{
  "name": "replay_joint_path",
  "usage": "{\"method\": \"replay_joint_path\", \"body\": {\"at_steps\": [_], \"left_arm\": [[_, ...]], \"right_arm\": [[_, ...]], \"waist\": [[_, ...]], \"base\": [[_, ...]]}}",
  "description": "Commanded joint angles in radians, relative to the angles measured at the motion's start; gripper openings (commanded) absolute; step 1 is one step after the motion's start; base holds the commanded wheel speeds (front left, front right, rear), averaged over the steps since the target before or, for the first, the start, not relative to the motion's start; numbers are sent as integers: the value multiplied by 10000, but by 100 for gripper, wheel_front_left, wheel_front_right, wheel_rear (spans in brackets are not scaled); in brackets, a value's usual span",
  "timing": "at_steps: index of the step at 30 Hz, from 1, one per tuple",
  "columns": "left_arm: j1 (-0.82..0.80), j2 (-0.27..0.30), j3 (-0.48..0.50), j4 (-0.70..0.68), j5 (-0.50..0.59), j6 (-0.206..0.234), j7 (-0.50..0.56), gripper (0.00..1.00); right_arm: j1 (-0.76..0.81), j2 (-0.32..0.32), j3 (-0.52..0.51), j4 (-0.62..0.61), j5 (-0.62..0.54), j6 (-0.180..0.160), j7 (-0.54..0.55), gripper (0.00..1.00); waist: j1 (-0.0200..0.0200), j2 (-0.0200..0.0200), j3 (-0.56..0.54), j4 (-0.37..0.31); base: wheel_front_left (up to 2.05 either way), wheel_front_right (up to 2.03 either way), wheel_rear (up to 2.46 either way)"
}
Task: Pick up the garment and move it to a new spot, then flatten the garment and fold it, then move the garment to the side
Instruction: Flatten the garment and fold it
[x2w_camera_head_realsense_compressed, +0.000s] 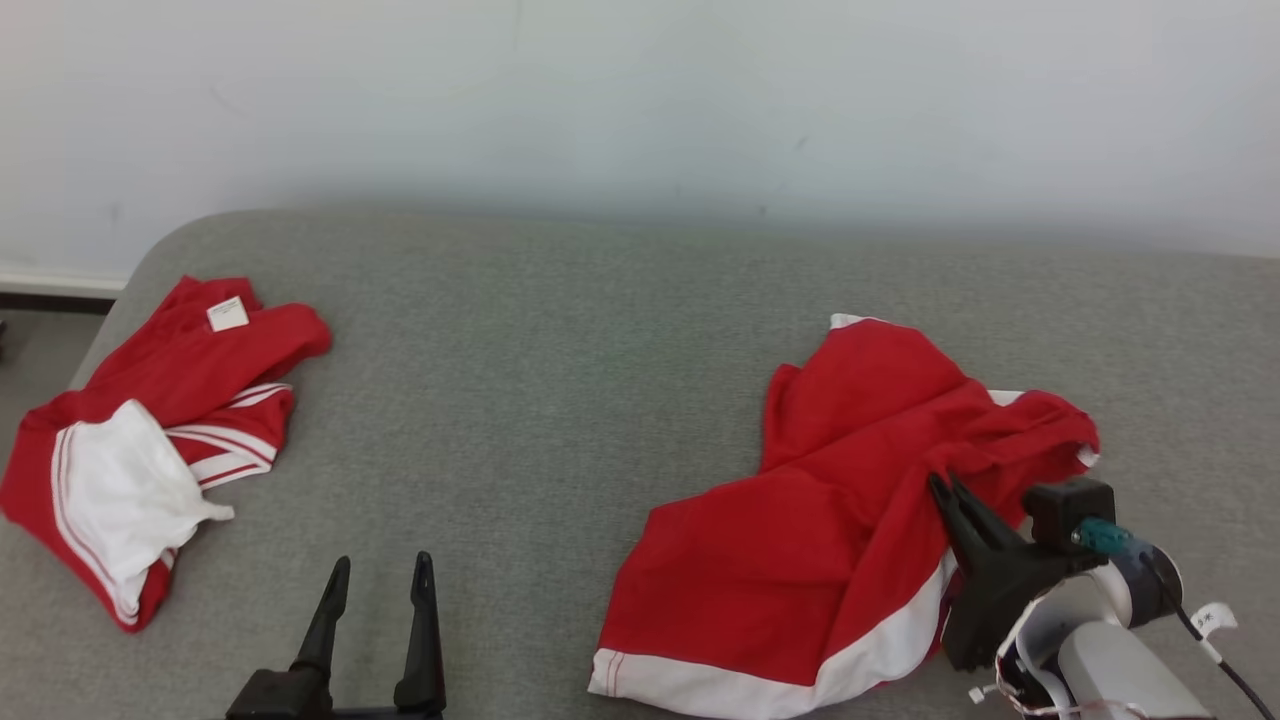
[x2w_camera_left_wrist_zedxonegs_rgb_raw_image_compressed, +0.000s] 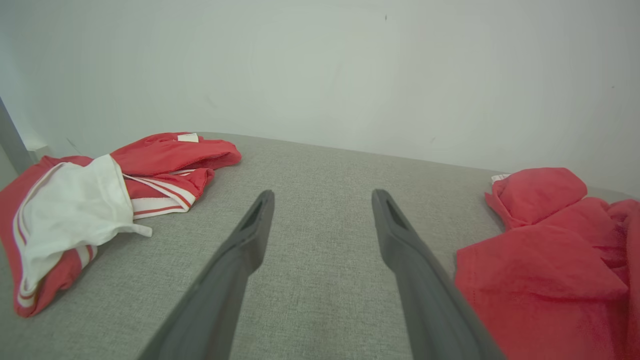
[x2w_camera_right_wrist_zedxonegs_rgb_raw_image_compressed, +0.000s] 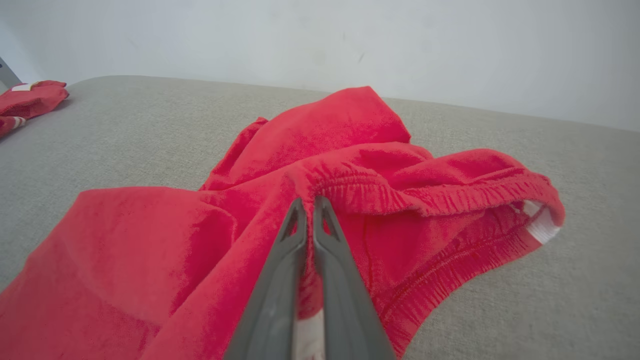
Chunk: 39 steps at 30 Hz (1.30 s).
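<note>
Right gripper (x2w_camera_head_realsense_compressed: 945, 487) pinched on the red shorts (x2w_camera_head_realsense_compressed: 830, 520) at the right of the grey pad (x2w_camera_head_realsense_compressed: 560, 380); left gripper (x2w_camera_head_realsense_compressed: 382, 565) open over bare pad.

The pad's far edge runs along a white wall (x2w_camera_head_realsense_compressed: 640, 100), and its far left corner is rounded. A wide bare stretch of pad lies in the middle, between the shorts and another red and white garment (x2w_camera_head_realsense_compressed: 150, 440) crumpled near the left edge, well apart from them. The shorts lie rumpled, white hem toward the near edge and elastic waistband bunched up at their right side. The right arm reaches in from the lower right, fingers slanting up and to the left, closed tight together on a fold of red cloth at the waistband. The left gripper sits low near the front edge, fingers pointing toward the wall, spread apart and holding nothing, with the shorts just off to its right.
</note>
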Motion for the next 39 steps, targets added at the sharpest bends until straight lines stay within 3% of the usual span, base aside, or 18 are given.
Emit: {"method": "replay_joint_path", "body": {"at_steps": [1,7,8,12,16,29,39], "left_arm": [[-170,-10,-46,30,-23,14,-36,100],[-330,-12,-293,226,-90,36,-36,100],[-338,-12,-312,251,-104,40,-36,100],[-216,-12,-261,300,-118,70,-36,100],[-26,-11,-80,285,-92,61,-36,100],[331,-13,541,249,353,-426,-36,100],[179,4,-190,1289,423,-881,-35,100]], "right_arm": [[-227,34,65,256,-66,10,-45,0],[-1412,218,243,2290,112,10,-559,0],[-1552,244,314,2484,121,10,-735,100],[-1743,245,589,3068,384,10,-1311,100],[-1496,46,1000,2709,504,10,-1769,100],[1296,-955,490,-1173,861,10,-1890,100],[1409,-953,875,-1507,993,10,-1614,100]], "waist": [[0,-1,162,402],[0,-1,224,704],[0,-1,221,720],[0,-1,98,588],[0,-1,-97,231],[0,-1,-290,-1054],[0,-1,-111,-1205]], "base": [[0,0,0],[0,0,0],[0,0,0],[0,0,0],[0,0,0],[0,0,0],[0,0,0]]}}
